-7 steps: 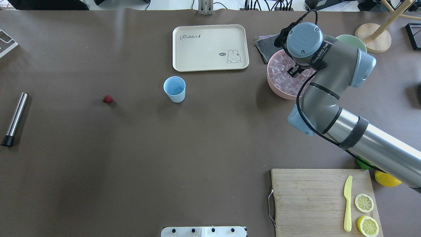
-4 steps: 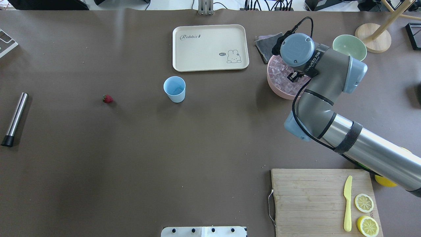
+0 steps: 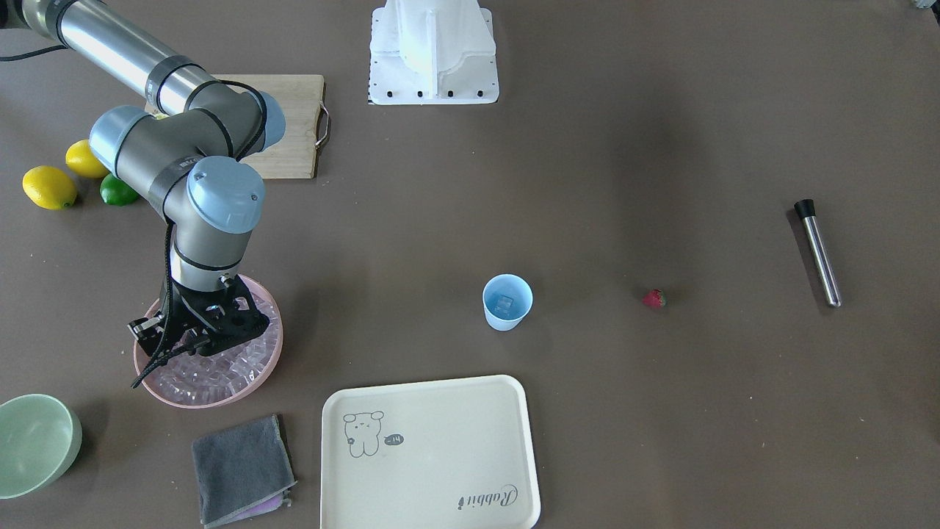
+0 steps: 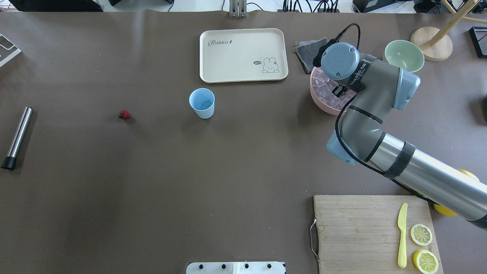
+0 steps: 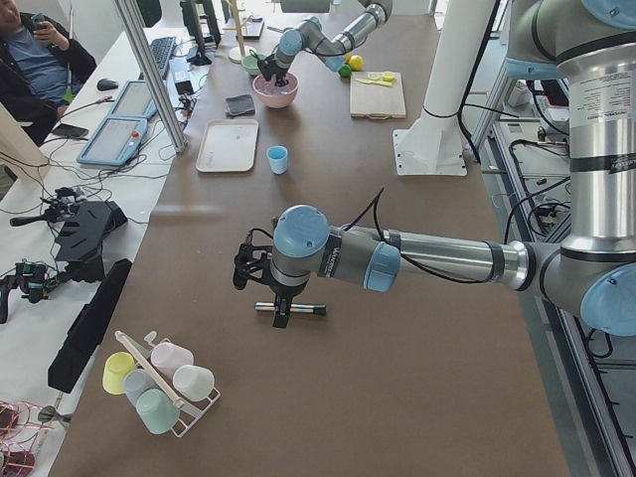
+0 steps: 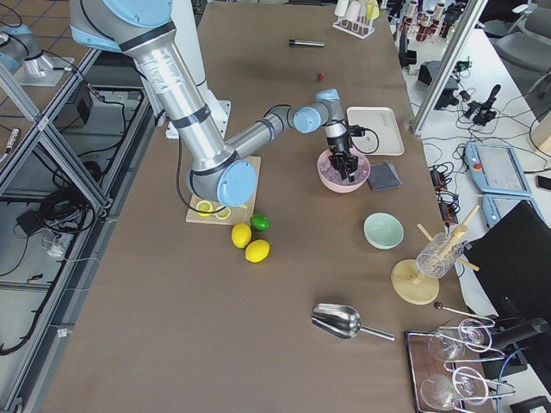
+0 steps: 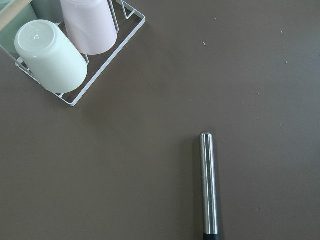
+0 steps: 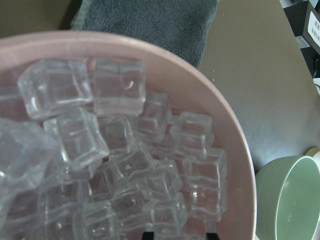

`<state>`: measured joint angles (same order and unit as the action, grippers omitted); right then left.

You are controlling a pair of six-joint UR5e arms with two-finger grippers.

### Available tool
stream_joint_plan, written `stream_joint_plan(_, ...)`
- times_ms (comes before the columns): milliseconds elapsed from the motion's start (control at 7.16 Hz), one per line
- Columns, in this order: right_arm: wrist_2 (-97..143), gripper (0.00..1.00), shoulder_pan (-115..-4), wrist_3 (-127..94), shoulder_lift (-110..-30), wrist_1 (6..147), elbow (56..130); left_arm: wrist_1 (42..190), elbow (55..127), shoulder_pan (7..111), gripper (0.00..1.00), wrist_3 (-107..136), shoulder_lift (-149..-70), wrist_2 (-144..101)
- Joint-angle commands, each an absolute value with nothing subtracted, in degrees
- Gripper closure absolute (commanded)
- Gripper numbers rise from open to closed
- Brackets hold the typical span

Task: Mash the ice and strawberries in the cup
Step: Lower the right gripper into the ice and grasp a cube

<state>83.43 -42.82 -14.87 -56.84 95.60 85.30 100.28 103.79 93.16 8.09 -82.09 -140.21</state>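
Ice (image 8: 120,150): clear, glossy cubes heaped in a round pink bowl (image 8: 235,150), with one more cube in the tapered light-blue cup (image 4: 202,102) mid-surface (image 4: 152,171). Strawberry (image 4: 124,114): small, red, lying apart toward the robot's left. Right claw (image 3: 198,344): black, tips among the heaped cubes, half open; left claw (image 5: 248,270), above a smooth steel rod (image 7: 209,185), spread untellable.

"Rabbit" on cream tray (image 4: 239,57)

cup (image 4: 202,102) mouth open upward | tray (image 4: 236,57) near behind | strawberry (image 4: 124,114) well apart (robot's left)
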Motion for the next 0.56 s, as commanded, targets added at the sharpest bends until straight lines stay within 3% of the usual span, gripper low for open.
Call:
stream_joint_plan(0,83.5,0.59,-42.7,-15.1,-56.8,95.4,85.1,100.3,103.8,93.2,0.02,8.1,-82.1,-140.2)
stream_joint_plan(419,83.6,0.72,-42.8,-16.1,-56.3,95.5,85.3,100.3,103.7,93.2,0.02,8.1,-82.1,-140.2)
